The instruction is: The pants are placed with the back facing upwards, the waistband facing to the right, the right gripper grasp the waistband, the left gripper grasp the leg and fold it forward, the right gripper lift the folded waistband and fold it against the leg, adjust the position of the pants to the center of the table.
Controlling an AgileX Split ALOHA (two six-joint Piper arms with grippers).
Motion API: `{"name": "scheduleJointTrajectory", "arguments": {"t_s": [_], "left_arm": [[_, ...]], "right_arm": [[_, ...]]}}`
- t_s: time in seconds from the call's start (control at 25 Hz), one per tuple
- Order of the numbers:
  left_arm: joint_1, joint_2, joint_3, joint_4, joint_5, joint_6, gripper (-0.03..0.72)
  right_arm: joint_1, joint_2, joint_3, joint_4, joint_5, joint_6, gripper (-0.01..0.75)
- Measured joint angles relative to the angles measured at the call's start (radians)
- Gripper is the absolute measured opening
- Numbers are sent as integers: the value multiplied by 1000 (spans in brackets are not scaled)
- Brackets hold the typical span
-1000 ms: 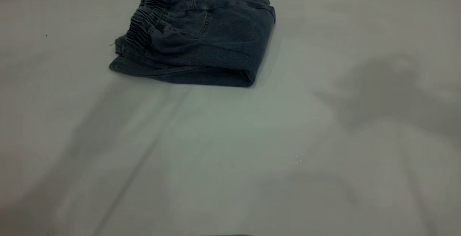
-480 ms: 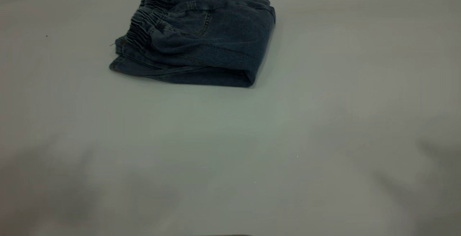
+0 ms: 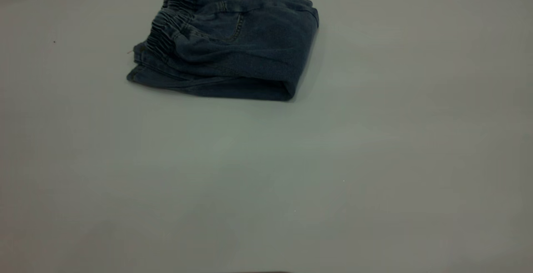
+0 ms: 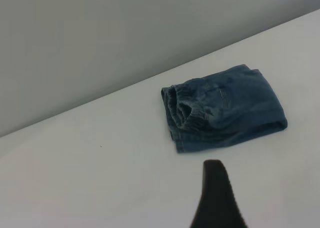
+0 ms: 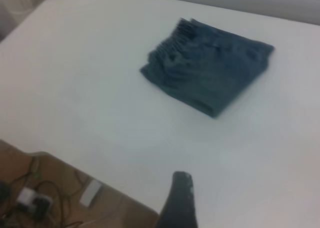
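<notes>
I see the pants [image 3: 227, 46] folded into a compact stack, waistband [image 3: 166, 27] uppermost, lying toward the far left of the table [image 3: 374, 160]. Both folds appear complete; centring remains. Left gripper [image 4: 216, 198] and right gripper [image 5: 179, 200] hold nothing; left part open, right open.

Pants [image 4: 225, 108] folded into a compact bundle, lying flat on the white table [image 4: 90, 183], near its far edge. Ruched waistband [image 4: 180, 108] at one end. Left gripper [image 4: 216, 198]: one dark fingertip visible, well apart from the denim.
</notes>
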Motion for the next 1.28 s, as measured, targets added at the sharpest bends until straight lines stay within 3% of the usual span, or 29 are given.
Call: {"name": "scheduleJointTrajectory", "arguments": {"t_s": [0.6,0.84,1.04,1.28], "left_arm": [[0,-121,383,-172,0,54,455],[0,-121,554,-193,0,76,455],[0,-121,574,-206,-4,84,455],[0,-121,604,-216,-34,85,455]], "right_arm": [[0,-531,335,-174,5,32,584],[0,-538,490,-251,-57,40,584],[0,-536,618,-275,-109,10,584],[0,-536,631,-283,-129,5,584]]}}
